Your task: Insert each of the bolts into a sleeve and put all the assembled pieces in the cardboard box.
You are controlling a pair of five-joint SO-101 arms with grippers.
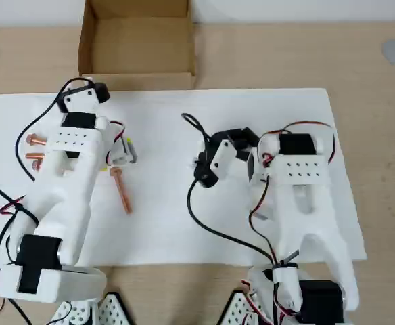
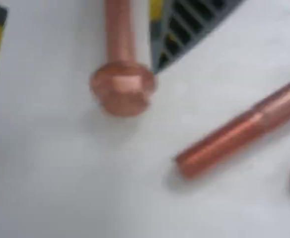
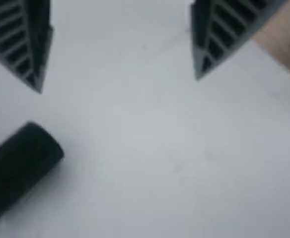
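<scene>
White sheet (image 1: pixel 164 230) spread on a wooden surface (image 1: pixel 373 108); all places are given from the sheet.

Left edge: far bolt (image 1: pixel 35 141) and near bolt (image 1: pixel 34 158), both copper, lie side by side with heads outward and shafts running in under the left arm (image 1: pixel 69 183).

Left of middle: third bolt (image 1: pixel 122 191) lies flat, head toward the sheet's far edge.

Left claw (image 2: pixel 75 64) is open with nothing gripped. A bolt shaft lies on the sheet between its fingers, close against the ribbed finger (image 2: pixel 184 29). I cannot tell whether the two touch. Two more bolts lie off to one side.

Just past the far edge, left of middle: cardboard box (image 1: pixel 86 47), open at the top.

Middle: right claw (image 3: pixel 117 82) is spread wide above bare sheet and holds nothing. Black sleeve (image 3: pixel 21 168) lies on its side on the sheet, just outside one finger (image 3: pixel 31 44) and clear of it.

Right part: right arm (image 1: pixel 306 183) stands over the sheet.
</scene>
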